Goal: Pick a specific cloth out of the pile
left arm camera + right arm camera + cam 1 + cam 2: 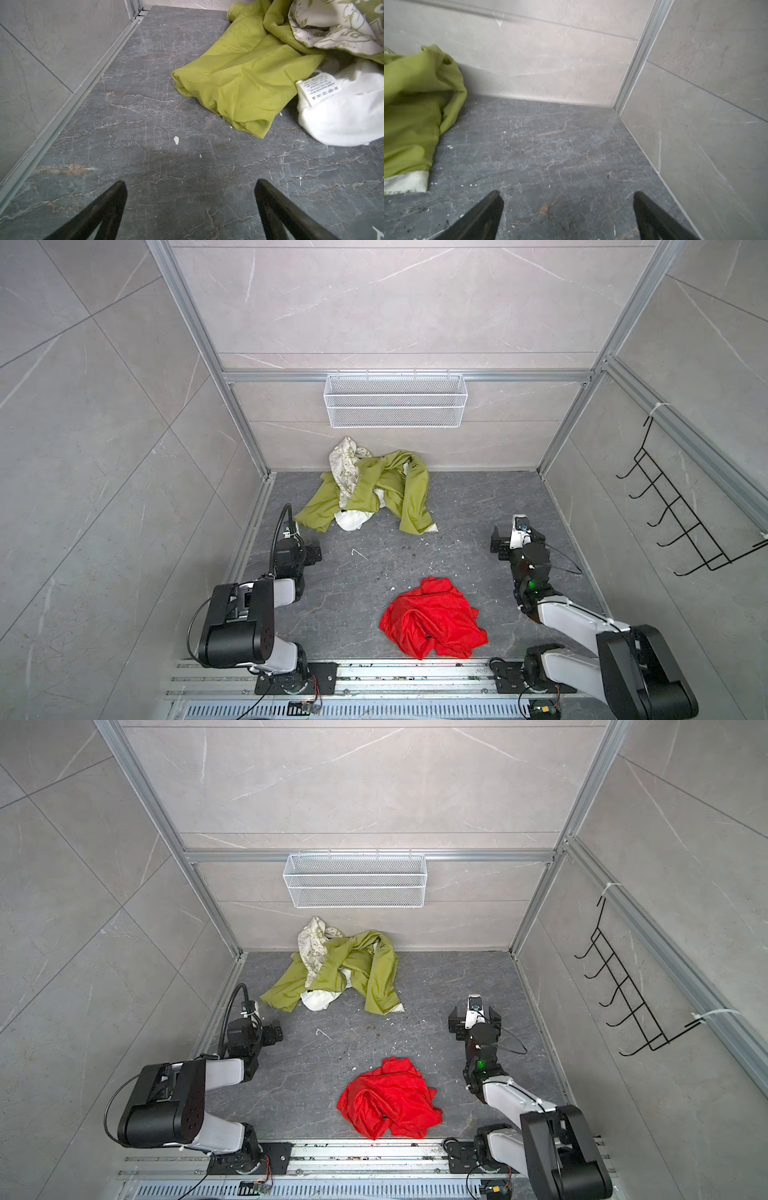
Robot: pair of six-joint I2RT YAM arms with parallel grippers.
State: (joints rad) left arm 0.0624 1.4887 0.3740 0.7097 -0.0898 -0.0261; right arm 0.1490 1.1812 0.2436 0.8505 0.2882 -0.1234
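Holding the left gripper (190,185) and the right gripper (569,194) spread wide, gripping nothing, over dark floor (145,124); leaving the red cloth (432,620) crumpled near the front rail (415,672), well apart from the pile (370,489) lying against the back wall (478,443).

A white wire-mesh basket (395,400) hangs from the aluminium rail (274,376) across the back wall, as both top views show. On the right wall a black wire hook rack (681,506) is tied to a slanting rail with white zip ties (658,408). The table (465,506) is dark grey and veined like marble, with small white flecks (176,140) scattered on it. Pale grey tiles (83,427) line the walls.
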